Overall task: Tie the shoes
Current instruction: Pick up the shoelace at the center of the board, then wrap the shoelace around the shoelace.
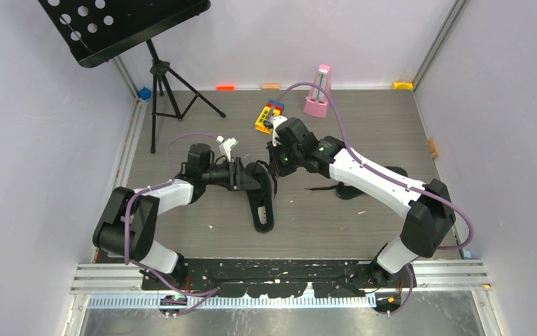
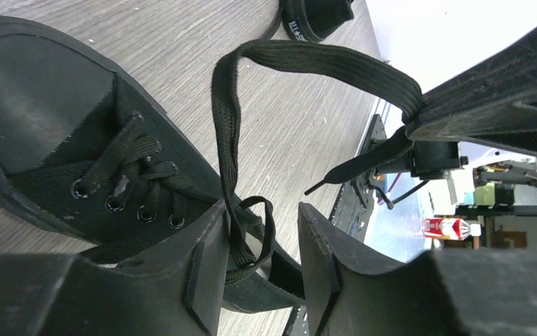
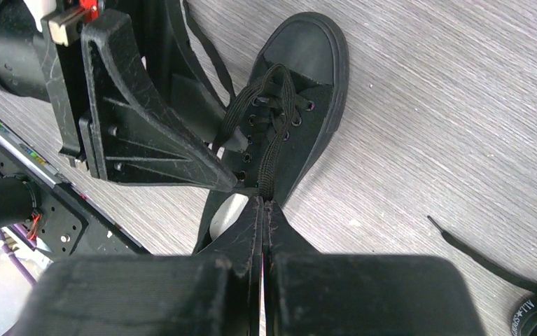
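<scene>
— Clutter along the back, mostly. A black music stand [image 1: 122, 28] on its tripod fills the far left corner. A pink metronome [image 1: 318, 94] sits by the back wall, with a small stack of coloured blocks [image 1: 268, 115] just to the left of it.

— Any of that in the way?

— No, it's all well apart from the work. What crowds things is the arms themselves, since both come together over the nearer shoe [image 1: 264, 210], which lies in the middle of the counter [image 1: 321, 231]. The other shoe [image 1: 353, 190] lies off to the right, partly under the right arm.

— And the claws?

— The right claw [image 3: 262, 203] has its fingers pressed tight together on a lace [image 2: 321, 59]. The lace belongs to the nearer shoe. From that pinch it arcs over in a loop and drops back down toward the shoe, and a loose end dangles below the grip.

— The left one?

— The left claw [image 2: 260, 210] stands partly apart, low over the laced part of the same shoe. The falling side of the loop passes down through the gap, close against one finger [image 2: 206, 266] and clear of the other. I can't tell whether it actually touches that finger, and nothing is squeezed there.
</scene>
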You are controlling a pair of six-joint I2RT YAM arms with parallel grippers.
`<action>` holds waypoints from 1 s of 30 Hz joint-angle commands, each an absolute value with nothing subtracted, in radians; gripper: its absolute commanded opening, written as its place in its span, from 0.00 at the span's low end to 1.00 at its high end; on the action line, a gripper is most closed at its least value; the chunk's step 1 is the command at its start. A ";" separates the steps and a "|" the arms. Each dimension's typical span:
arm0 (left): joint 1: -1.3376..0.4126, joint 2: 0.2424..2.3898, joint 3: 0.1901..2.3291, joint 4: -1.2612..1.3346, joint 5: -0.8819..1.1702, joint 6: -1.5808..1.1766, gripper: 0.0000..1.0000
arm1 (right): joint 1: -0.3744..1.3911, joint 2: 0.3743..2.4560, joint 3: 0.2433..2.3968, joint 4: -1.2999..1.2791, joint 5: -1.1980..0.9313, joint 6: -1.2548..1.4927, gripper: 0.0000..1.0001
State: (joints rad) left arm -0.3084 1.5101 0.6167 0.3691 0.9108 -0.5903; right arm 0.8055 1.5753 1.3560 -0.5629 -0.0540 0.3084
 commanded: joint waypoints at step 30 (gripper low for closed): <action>-0.564 1.233 0.612 0.020 0.361 -0.153 0.63 | 0.803 1.636 1.450 -0.605 -0.138 0.331 0.00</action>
State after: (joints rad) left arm -0.5377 1.2655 0.6125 0.0425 0.4675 -0.2279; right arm 0.8051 1.6379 1.3918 -0.6048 -0.0967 0.3180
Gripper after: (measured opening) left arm 0.620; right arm 0.017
